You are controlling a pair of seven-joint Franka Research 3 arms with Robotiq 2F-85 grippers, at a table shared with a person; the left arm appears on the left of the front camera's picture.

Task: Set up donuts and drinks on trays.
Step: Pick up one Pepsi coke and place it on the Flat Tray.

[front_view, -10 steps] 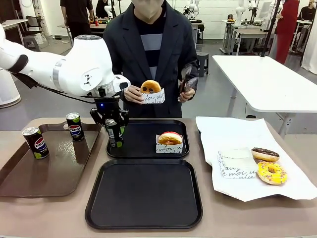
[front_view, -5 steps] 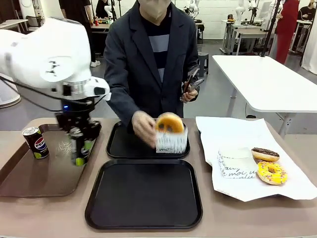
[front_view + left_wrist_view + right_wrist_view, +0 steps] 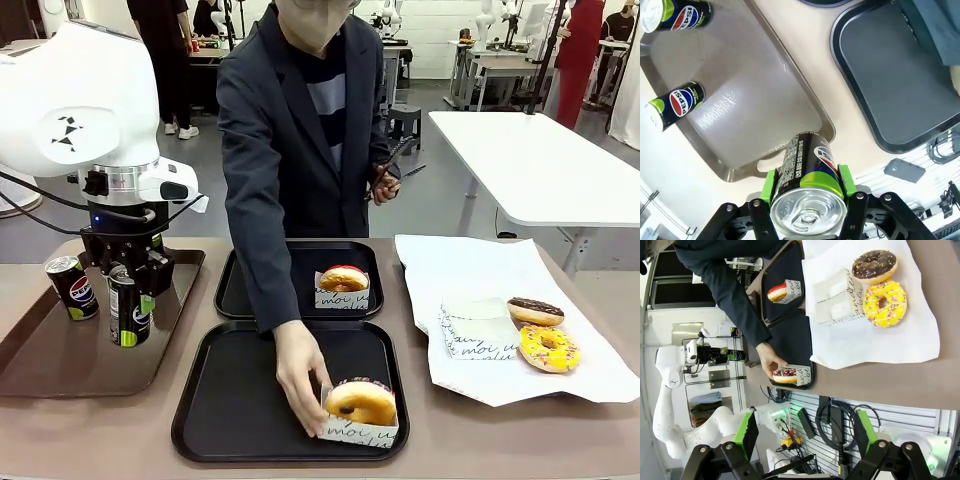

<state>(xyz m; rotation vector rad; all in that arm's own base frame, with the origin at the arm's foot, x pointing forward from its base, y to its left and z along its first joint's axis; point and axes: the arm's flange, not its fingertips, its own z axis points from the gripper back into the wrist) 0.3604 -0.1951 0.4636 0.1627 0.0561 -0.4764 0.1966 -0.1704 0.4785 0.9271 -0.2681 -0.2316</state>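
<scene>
Cans: 3 slim black Pepsi cylinders with silver tops and lime-green base bands. 1 held can [image 3: 807, 167] stands upright between the green pads of the left gripper [image 3: 808, 180], jaws clamped on its sides just below the top, over the right end of the brown tray [image 3: 60, 360]. 2 more [image 3: 675, 102] [image 3: 682, 15] stand on that smooth rectangular tray.

Trays: 2 black square plastic trays with rounded corners and raised rims, the far tray [image 3: 290, 262] and the near tray [image 3: 240, 400].

Donuts: 4 rings. 1 pink-iced donut [image 3: 343, 279] in a white script sleeve sits on the far tray. 1 dark-iced sleeved donut [image 3: 360, 402] sits on the near tray, with the person's hand [image 3: 300, 375] on it. 1 chocolate donut [image 3: 535, 311] and 1 yellow sprinkled donut [image 3: 548, 348] lie bare and touching on white paper [image 3: 450, 265].

Right gripper [image 3: 807, 435]: jaws apart, nothing between them.
</scene>
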